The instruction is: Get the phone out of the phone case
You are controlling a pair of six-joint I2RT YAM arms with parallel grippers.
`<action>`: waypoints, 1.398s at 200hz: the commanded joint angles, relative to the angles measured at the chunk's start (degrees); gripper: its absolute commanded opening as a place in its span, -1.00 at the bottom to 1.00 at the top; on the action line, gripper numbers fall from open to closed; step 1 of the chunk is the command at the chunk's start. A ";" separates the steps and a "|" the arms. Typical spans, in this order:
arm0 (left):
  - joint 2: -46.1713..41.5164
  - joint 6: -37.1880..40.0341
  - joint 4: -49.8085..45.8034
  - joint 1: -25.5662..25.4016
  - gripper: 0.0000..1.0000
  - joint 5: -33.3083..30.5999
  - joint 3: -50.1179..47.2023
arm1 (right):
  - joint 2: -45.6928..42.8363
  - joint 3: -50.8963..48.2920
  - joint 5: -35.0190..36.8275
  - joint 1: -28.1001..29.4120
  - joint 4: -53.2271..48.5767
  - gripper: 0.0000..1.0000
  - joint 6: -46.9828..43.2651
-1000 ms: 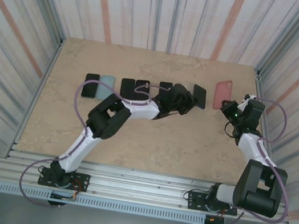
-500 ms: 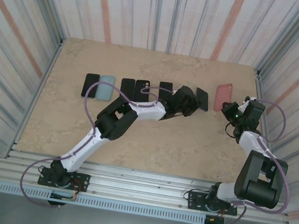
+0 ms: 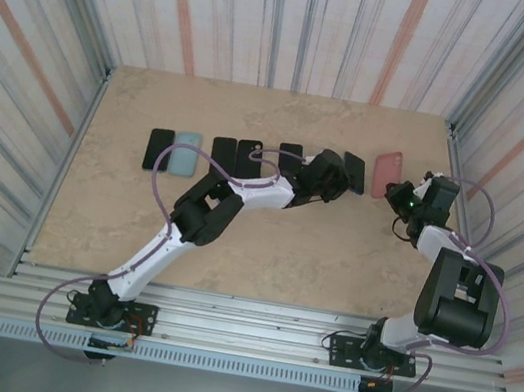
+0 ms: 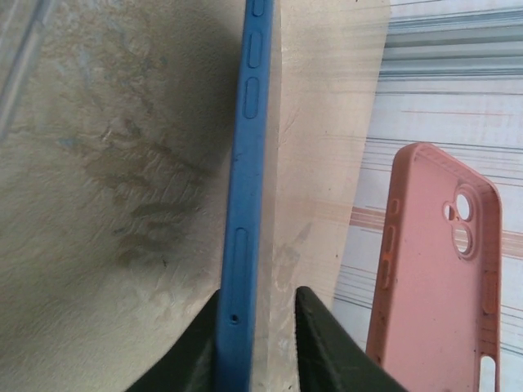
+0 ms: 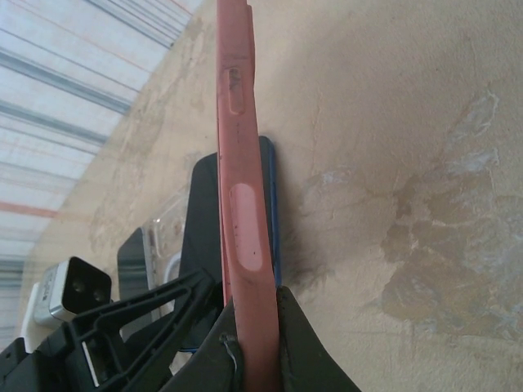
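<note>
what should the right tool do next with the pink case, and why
Probably tip the pink case flat onto the table and open the right tool. That tool clamps it on edge, and in the left wrist view light shows through its camera cutouts, so it looks empty. The left tool is opening around the blue-edged phone beside it.

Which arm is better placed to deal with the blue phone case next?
Left, probably. The left gripper is opening around the blue phone case, which is edge-on. The right gripper is shut on the pink phone case, so it would have to release that first.
</note>
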 commanded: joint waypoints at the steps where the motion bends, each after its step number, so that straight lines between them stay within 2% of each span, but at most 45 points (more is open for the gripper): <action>1: 0.70 2.89 -1.59 -0.82 -0.37 -0.53 2.49 | 1.49 0.79 -1.23 -0.38 1.36 -0.92 -0.80; 56: -1.62 7.62 -5.66 -0.91 0.03 -0.30 1.79 | 5.13 2.38 -1.31 -0.38 1.31 -0.92 -2.09; 89: -2.93 10.30 -7.51 -1.08 0.16 -0.37 0.85 | 7.22 3.53 -1.58 -0.36 1.66 -0.91 -2.47; 121: -5.17 14.71 -8.88 -1.17 0.23 -2.08 -1.41 | 10.16 5.09 -1.94 -0.38 1.57 -0.88 -3.08; 162: -6.47 15.65 -8.48 -1.08 0.27 -1.86 -3.93 | 13.08 8.14 -3.41 -0.58 -0.41 -0.85 -2.85; 279: -6.46 23.44 -17.34 -0.65 0.45 0.94 0.00 | 16.92 11.84 -6.06 -1.17 -7.45 -0.79 -2.58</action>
